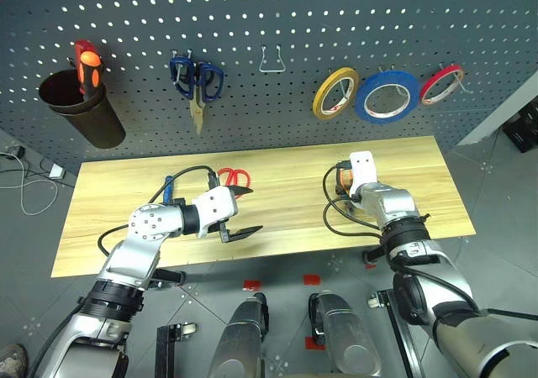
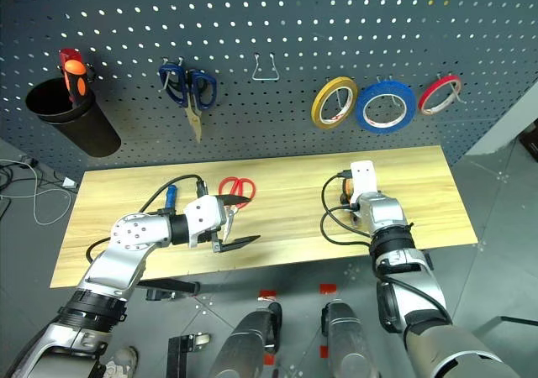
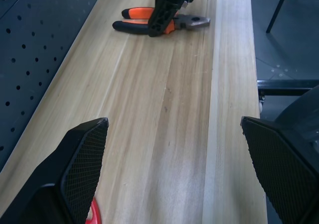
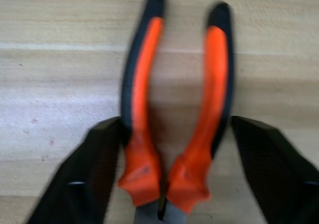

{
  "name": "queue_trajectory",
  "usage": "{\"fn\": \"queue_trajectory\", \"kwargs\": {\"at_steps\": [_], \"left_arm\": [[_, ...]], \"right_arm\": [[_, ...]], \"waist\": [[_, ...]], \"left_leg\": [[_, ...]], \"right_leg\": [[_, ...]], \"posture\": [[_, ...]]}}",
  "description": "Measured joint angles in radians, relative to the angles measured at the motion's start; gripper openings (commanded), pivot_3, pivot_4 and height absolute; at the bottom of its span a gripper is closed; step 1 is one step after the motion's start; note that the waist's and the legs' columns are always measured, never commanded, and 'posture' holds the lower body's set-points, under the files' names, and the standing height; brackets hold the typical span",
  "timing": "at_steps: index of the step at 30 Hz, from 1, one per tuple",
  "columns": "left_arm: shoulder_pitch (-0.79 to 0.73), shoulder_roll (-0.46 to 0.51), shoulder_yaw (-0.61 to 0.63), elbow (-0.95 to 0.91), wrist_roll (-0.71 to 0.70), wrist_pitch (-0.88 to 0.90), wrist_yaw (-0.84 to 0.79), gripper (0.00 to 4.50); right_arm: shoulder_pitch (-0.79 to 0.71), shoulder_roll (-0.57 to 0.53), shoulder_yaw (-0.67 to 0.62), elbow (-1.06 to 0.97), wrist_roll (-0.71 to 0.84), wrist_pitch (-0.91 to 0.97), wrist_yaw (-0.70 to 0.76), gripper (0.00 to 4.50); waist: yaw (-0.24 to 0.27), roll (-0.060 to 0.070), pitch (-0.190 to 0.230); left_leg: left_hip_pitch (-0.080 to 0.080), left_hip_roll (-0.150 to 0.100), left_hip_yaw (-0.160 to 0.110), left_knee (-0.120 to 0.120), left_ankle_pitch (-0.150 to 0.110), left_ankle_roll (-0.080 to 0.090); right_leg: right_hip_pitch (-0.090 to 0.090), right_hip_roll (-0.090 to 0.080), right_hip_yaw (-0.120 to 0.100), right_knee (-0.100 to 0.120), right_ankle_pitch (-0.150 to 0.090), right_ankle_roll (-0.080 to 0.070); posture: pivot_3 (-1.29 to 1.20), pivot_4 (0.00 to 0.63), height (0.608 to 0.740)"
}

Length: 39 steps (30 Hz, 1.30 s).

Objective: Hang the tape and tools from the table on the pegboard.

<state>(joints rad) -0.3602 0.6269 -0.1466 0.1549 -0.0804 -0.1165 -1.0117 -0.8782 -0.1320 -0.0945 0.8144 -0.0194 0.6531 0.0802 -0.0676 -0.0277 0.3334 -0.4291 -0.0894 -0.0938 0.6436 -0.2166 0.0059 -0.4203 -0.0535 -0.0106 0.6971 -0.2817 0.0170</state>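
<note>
The right hand (image 4: 164, 184), fingers spread astride the pliers (image 4: 174, 109) lying on the surface (image 1: 277, 202), meets handles running toward twelve o'clock, while the left hand (image 1: 239, 214) hangs spread, farther off.

Workshop — pegboard (image 1: 252, 25) with hooks, wooden table (image 1: 277, 193).

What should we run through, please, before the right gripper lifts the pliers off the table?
1. Pliers lie between the right gripper's fingers: ok.
2. Fingers closed firmly on the handles: cannot tell; they flank the handles near the pivot.
3. Pliers flat on the table, nothing on top: ok.
4. Left gripper open and apart from the pliers: ok.
5. Free hook on the pegboard: ok.
6. Red-handled scissors out of the lifting path: ok, they lie beside the left gripper.
</note>
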Motion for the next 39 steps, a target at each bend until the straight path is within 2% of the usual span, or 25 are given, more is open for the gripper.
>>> {"fn": "queue_trajectory", "kwargs": {"at_steps": [5,8,14,17,20,24,26,33,39], "left_arm": [[0.018,-0.011,0.016,0.001,-0.002,-0.001,0.026,4.5],[0.053,-0.016,0.038,0.0,-0.015,0.0,0.048,4.5],[0.161,-0.046,0.16,-0.048,-0.085,0.041,0.15,4.5],[0.204,-0.086,0.235,-0.107,-0.119,0.069,0.248,4.5],[0.257,-0.127,0.3,-0.168,-0.14,0.095,0.343,4.5],[0.291,-0.159,0.347,-0.229,-0.145,0.119,0.436,4.5],[0.29,-0.16,0.353,-0.242,-0.146,0.135,0.461,4.5],[0.218,-0.153,0.376,-0.279,-0.156,0.246,0.524,4.5],[0.131,-0.137,0.31,-0.313,-0.156,0.311,0.493,4.5]], "right_arm": [[-0.002,-0.009,0.022,0.016,0.0,-0.029,0.01,2.77],[0.053,-0.021,0.055,-0.074,-0.004,-0.026,0.028,2.77],[0.362,-0.042,0.183,-0.771,-0.02,0.093,0.076,2.76],[0.418,-0.023,0.268,-1.05,-0.041,0.125,0.073,2.76],[0.417,0.003,0.365,-1.177,-0.089,0.082,0.052,2.76],[0.293,0.072,0.444,-1.187,-0.16,-0.078,0.006,2.76],[0.249,0.086,0.453,-1.168,-0.175,-0.149,-0.001,2.76],[-0.11,0.101,0.375,-0.68,-0.201,-0.511,-0.088,2.76],[-0.268,0.097,0.301,-0.354,-0.198,-0.729,-0.153,2.76]], "waist": [[0.001,0.0,0.0],[0.003,0.0,0.0],[0.002,0.0,-0.001],[0.002,-0.001,-0.004],[0.009,-0.001,-0.01],[0.02,-0.005,-0.015],[0.035,-0.008,-0.03],[0.052,-0.011,-0.033],[0.061,-0.011,-0.033]], "left_leg": [[0.0,0.0,0.0,0.0,0.0,0.0],[0.0,0.0,-0.001,-0.001,0.0,0.0],[-0.005,0.0,-0.001,0.0,0.002,-0.004],[-0.005,0.0,-0.002,0.0,0.002,-0.004],[-0.004,0.0,-0.003,0.0,0.003,-0.006],[-0.004,-0.001,-0.007,0.0,0.006,-0.011],[-0.004,-0.001,-0.008,-0.001,0.006,-0.011],[-0.003,-0.002,-0.009,-0.001,0.011,-0.011],[-0.003,-0.002,-0.007,-0.003,0.012,-0.012]], "right_leg": [[0.0,0.0,0.0,0.0,0.0,0.0],[-0.001,0.0,0.0,0.0,0.0,0.0],[-0.005,0.0,0.0,-0.002,-0.001,0.001],[-0.005,0.0,-0.001,-0.001,-0.001,0.001],[-0.005,0.0,-0.002,0.0,0.0,0.001],[-0.005,0.001,-0.004,0.0,0.001,0.0],[-0.004,0.001,-0.005,-0.001,0.001,0.0],[-0.003,0.001,-0.005,-0.001,0.007,-0.002],[-0.004,0.001,-0.004,-0.002,0.007,-0.002]], "posture": [[-0.03,0.356,0.74],[-0.03,0.33,0.74],[-0.03,0.284,0.74],[-0.02,0.266,0.74],[0.0,0.237,0.74],[0.02,0.227,0.74],[0.04,0.226,0.74],[0.07,0.233,0.74],[0.09,0.261,0.74]]}}
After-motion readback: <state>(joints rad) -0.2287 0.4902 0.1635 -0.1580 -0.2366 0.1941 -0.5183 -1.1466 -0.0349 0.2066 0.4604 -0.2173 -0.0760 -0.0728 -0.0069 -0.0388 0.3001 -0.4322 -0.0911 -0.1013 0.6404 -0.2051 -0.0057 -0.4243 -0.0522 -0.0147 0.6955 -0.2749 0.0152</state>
